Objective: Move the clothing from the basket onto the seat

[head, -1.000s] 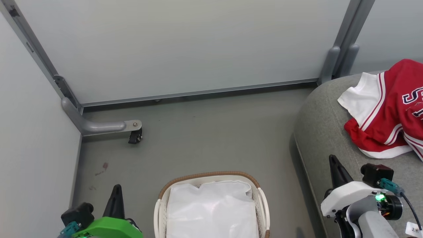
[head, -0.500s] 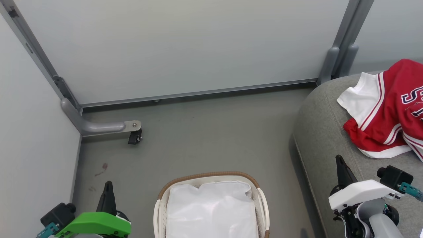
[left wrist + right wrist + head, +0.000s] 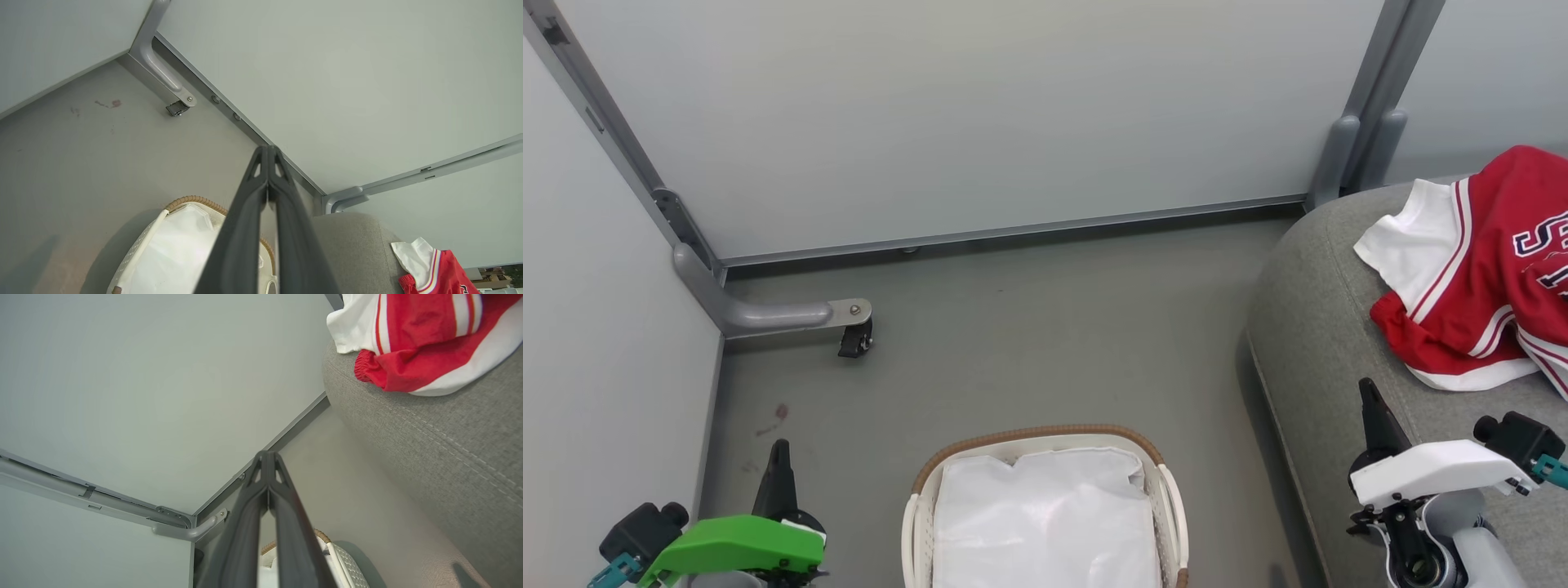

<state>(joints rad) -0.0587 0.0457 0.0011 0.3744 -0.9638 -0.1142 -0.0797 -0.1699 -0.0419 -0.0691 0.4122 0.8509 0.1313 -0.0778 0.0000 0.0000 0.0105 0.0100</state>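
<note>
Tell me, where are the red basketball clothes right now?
The red basketball clothing with white trim lies on the big grey fabric seat at the right of the head view, just beyond the right hand.

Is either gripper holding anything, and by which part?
Nothing is held: the left gripper and right gripper are shut and empty; the clothing lies on the seat.
</note>
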